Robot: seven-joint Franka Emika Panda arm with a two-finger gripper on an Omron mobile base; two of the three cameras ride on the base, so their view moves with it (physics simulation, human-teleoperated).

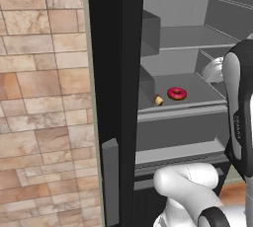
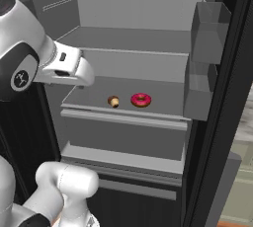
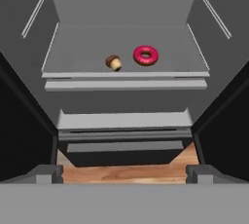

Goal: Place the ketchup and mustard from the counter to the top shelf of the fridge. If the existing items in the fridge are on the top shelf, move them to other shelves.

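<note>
1. We see the fridge (image 1: 118, 97) standing open, with a grey interior. The donut (image 1: 177, 93) and the brown cupcake lump (image 1: 158, 100) sit near each other on one grey shelf (image 1: 197, 85), close to its front edge.
2. In the right base view the same pair shows, with the cupcake lump (image 2: 113, 101) left of the donut (image 2: 141, 99). A higher shelf (image 2: 128, 38) above them looks bare. The door bins (image 2: 207, 33) show on the right here, while the left base view has them beside the black door edge and a stone-tile wall (image 1: 44, 97).
3. The hand view looks down into the fridge and shows the donut (image 3: 146, 55), the cupcake lump (image 3: 114, 63), lower shelf ledges (image 3: 124, 120) and a strip of wood floor (image 3: 126, 172) below.
4. The claw's fingertips (image 3: 48, 173) show as grey stubs at the bottom corners of the hand view, set wide apart with nothing between them.
5. In both base views the arm's own links hide the claw. We cannot tell whether the higher shelf is the topmost, as the frame crops the fridge top.
</note>
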